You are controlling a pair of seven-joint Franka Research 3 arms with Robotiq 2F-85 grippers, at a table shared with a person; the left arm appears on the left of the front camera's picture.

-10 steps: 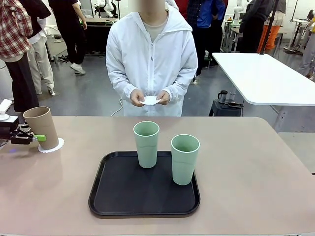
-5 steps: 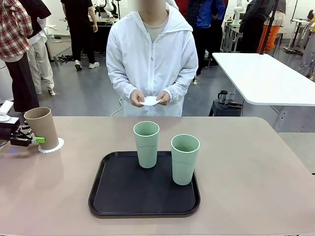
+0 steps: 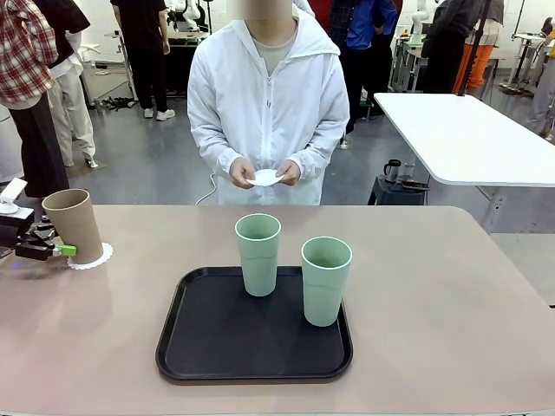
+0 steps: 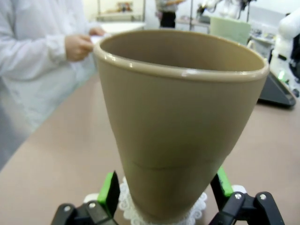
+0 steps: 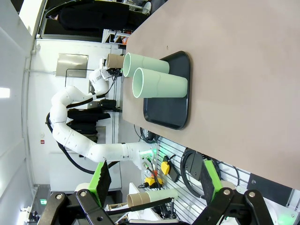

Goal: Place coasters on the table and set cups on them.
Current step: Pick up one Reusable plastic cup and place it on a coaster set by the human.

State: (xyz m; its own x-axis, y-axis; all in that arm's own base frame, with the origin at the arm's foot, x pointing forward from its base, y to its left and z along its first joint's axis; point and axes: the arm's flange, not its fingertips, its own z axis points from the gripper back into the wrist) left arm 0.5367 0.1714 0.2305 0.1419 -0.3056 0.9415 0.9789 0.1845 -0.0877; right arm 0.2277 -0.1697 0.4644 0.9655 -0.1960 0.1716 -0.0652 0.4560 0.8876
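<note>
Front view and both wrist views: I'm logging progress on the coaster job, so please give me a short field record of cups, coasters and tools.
tan cup: upright on a coaster, near the table's left edge
green cups: two, upright on the black tray, no coasters under them
held coaster: white, in the person's hands
left tool: open, straddling the tan cup's base
right tool: open, empty
left to do: both green cups

The left pincer drew back a little from the tan-brown cup, toward the left edge of the counter. Its green pad sank slightly lower beside the cup. Behind, a person in black walked rightward.
</note>
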